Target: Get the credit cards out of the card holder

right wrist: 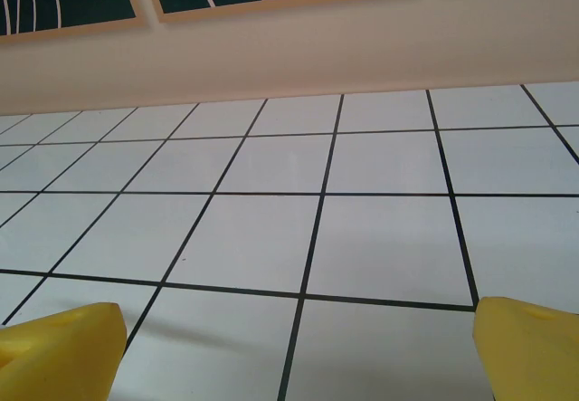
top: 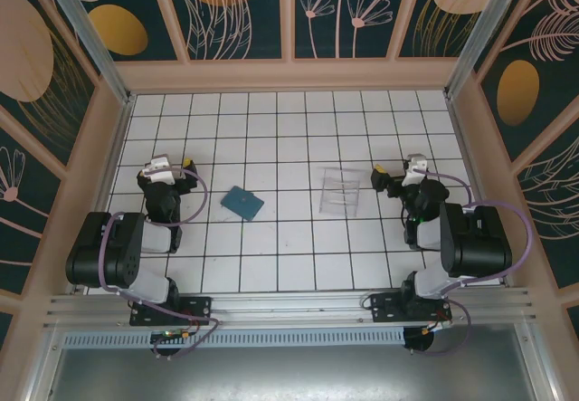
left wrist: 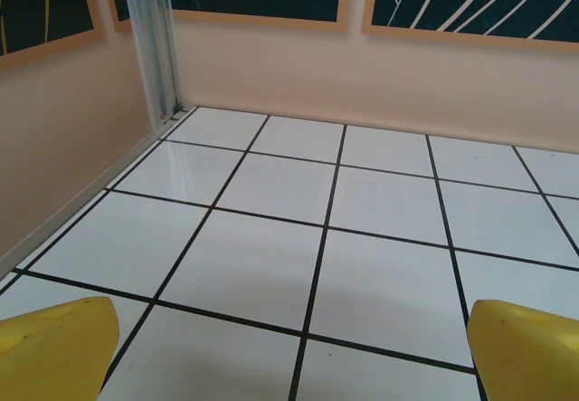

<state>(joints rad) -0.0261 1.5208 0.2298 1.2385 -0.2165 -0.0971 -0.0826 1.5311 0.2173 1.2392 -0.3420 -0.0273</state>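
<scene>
The teal-blue card holder (top: 242, 203) lies closed and flat on the white tiles, left of centre in the top view. The credit cards are hidden, presumably inside it. My left gripper (top: 166, 164) rests to the left of the card holder, about two tiles away, open with nothing between its yellow fingertips (left wrist: 54, 347). On the right side of the table my right gripper (top: 401, 173) is open too, its yellow fingertips (right wrist: 534, 347) wide apart over bare tile. Both wrist views look across empty tiles toward the back wall.
A clear plastic tray (top: 341, 190) lies right of centre, between the card holder and the right gripper. Peach walls (top: 289, 75) with dark panels enclose the tiled floor. A metal post (left wrist: 154, 39) stands in the back left corner.
</scene>
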